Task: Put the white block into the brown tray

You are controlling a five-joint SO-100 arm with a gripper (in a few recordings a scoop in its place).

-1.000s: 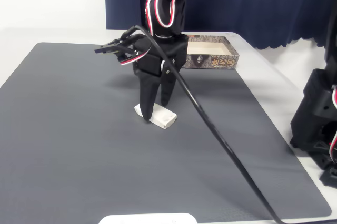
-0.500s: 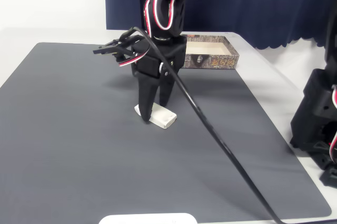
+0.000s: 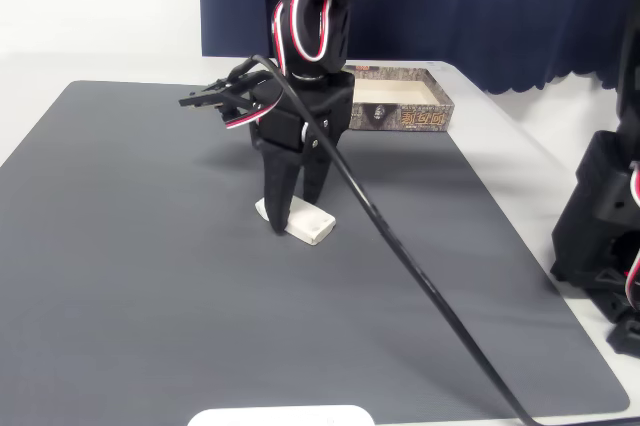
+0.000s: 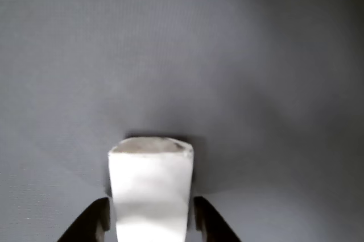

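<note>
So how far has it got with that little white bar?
Reaching looks done: the black gripper straddles the small off-white block, which lies on the dark grey mat. Gripping is in hand. Lifting and carrying it to the bark-patterned brown tray remain.

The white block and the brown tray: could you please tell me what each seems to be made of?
The white block looks like matte plastic or soap: off-white, smooth, with rounded edges; I cannot tell which. The brown tray looks like printed cardboard: thin walls with a bark pattern and gold lettering outside, plain cream inside.
</note>
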